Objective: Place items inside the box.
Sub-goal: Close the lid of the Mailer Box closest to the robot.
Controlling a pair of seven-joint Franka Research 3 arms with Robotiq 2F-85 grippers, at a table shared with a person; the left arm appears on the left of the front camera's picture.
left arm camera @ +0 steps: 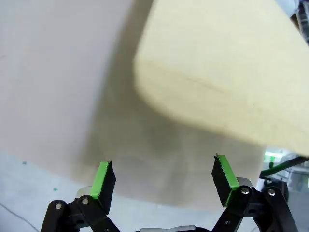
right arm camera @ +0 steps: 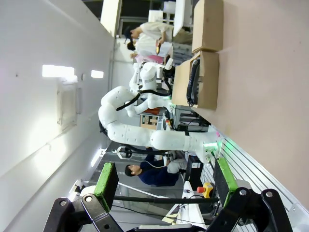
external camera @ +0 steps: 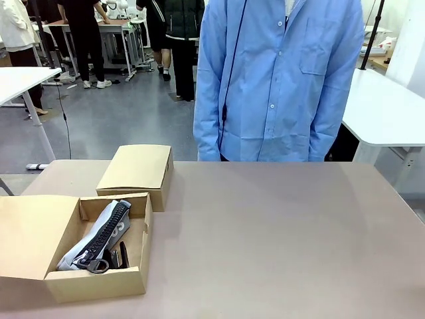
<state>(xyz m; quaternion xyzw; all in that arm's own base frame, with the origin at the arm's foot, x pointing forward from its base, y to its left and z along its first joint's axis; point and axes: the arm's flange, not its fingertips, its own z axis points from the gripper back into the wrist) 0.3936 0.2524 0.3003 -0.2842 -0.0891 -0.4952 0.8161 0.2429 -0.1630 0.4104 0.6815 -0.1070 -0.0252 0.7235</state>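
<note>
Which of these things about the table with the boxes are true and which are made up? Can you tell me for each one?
1. The open cardboard box has a grey zip pouch with a black zipper lying in it. True.
2. The second cardboard box behind it is open too. False: its top is closed.
3. The left gripper has its jaws shut tight. False: the jaws stand apart with nothing between them.
4. The right gripper has its jaws open and holds nothing. True.
5. The person in the blue shirt is putting a hand into the open box. False: the person stands behind the far edge of the table, arms down.
</note>
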